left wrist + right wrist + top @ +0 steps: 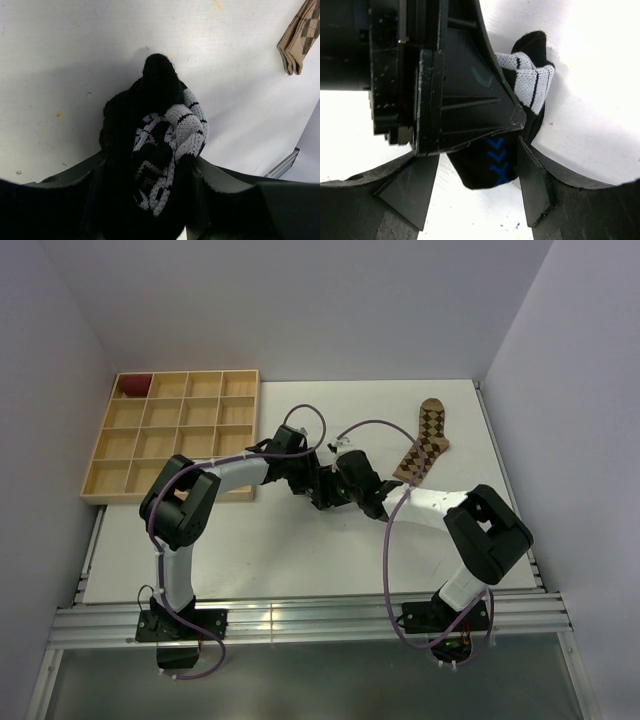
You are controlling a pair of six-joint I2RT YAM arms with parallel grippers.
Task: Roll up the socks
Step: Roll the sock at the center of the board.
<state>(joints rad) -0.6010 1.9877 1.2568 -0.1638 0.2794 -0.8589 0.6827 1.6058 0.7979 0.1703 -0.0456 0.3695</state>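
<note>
The left gripper (150, 159) has its jaws about half closed, clamped on the black sock (150, 100). The sock is bunched into a thick wad between the fingers (70, 177), with a grey-white striped fold curling across the front and a black nub poking out past the fingertips toward the table (60, 60). That firm pinch looks meant to keep the roll from springing loose while the other arm works on it.

The right gripper (480, 160) stands nose to nose with it, jaws wide and gripping nothing. One of its fingers (535, 185) lies against the sock's free end, the part with blue arrow marks. The other finger is clear of the cloth, under the left gripper's black body. I judge it is straddling that loose end, ready to tuck or fold it over the wad.

The tan diamond-patterned sock (425, 440) lies flat on the table, well beyond both sets of fingertips and off to the right gripper's side. Neither gripper touches it, so it has yet to be rolled.
</note>
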